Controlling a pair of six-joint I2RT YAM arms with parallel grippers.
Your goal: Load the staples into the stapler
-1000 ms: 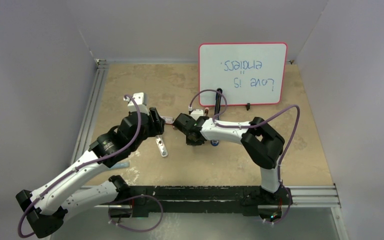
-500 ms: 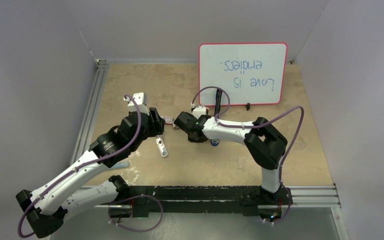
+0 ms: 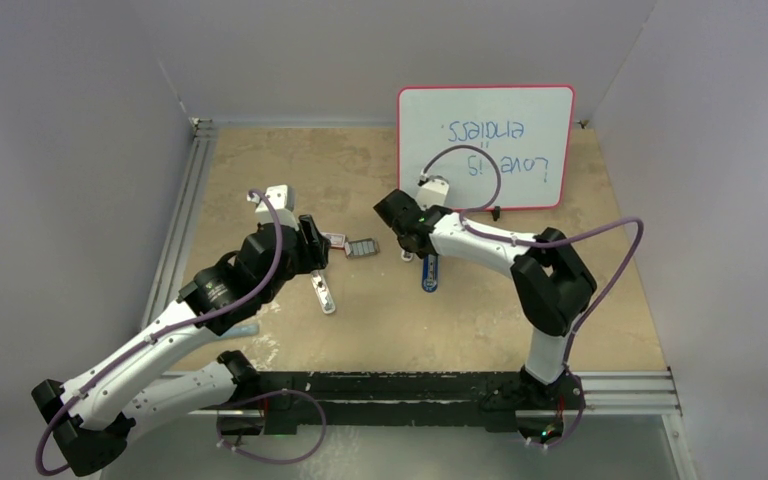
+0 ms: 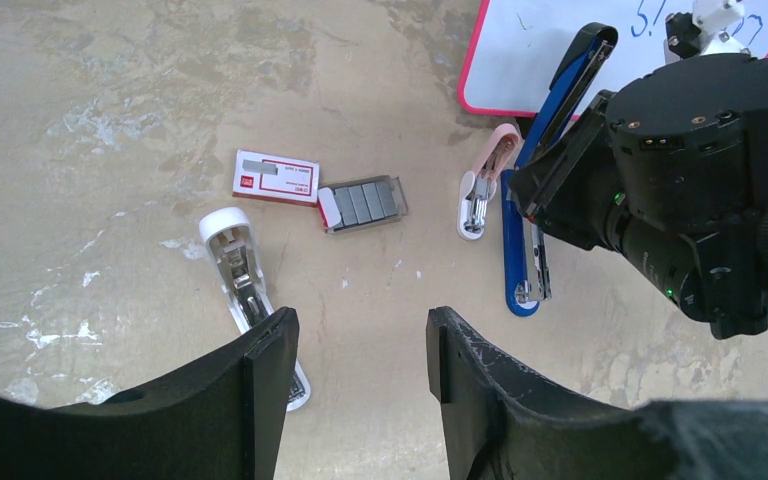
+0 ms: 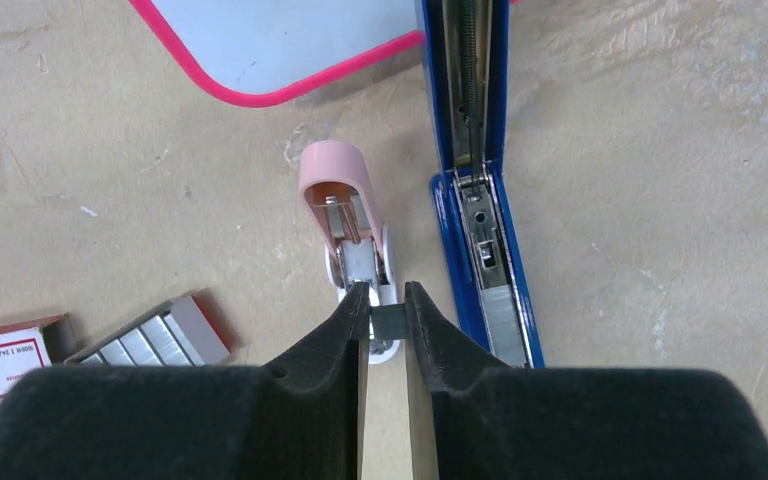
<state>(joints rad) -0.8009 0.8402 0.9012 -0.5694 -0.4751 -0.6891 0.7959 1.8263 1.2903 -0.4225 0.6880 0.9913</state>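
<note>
1. A metal rail (image 3: 182, 210) is seen along the left edge of the table (image 3: 610, 300). Bare tabletop is left between this rail and the left arm.
2. The left gripper (image 4: 360, 320) is held above the table with its jaws about half open. Nothing is gripped between them.
3. A white stapler (image 4: 250, 290) is seen lying flat, partly under the left finger in the wrist view. Clear surface lies to its left.
4. A red-and-white box (image 4: 276, 176) is laid beyond the white stapler. Its right end is touched by the tray of the staples (image 4: 362, 203).
5. The staples are seen as a dark-grey block lying flat near the table's middle, well apart from the stapler. An open strip of table is left around them on the near side.
6. A pink stapler (image 5: 350, 220) is laid just beside the stapler's left edge, a narrow gap being kept between the two.
7. The right gripper (image 5: 386, 295) is held over the pink stapler's near end. Its jaws are nearly closed, and a small grey strip (image 5: 388, 320) is pinched between the fingertips.
8. The stapler (image 5: 480, 200) is found hinged open with its metal channel exposed. Its far end reaches the near edge of the whiteboard (image 3: 485, 145).
9. A broad bare stretch of table is left to the stapler's right, up to the right wall.
</note>
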